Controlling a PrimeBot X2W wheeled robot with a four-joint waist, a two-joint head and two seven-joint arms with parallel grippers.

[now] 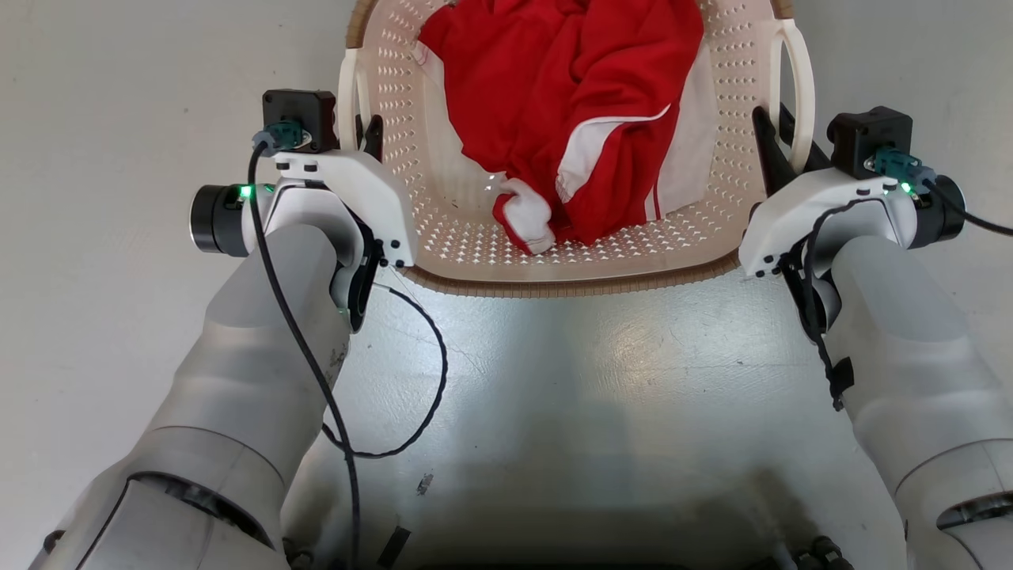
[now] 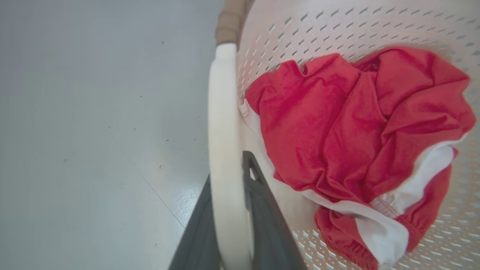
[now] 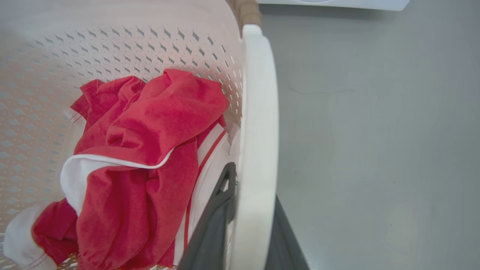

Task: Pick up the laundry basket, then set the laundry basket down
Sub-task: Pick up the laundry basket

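The cream laundry basket, with perforated walls and a brown rim, sits at the top centre of the head view and holds a red and white garment. My left gripper is shut on the basket's white left loop handle, with one dark finger on each side of the loop. My right gripper is shut the same way on the right loop handle. Both wrist views look along the handle into the basket at the garment. Whether the basket rests on the floor cannot be told.
Pale grey floor lies on both sides of the basket. A white appliance edge shows beyond the basket in the right wrist view. A black cable loops from my left forearm over the glossy floor in front of my base.
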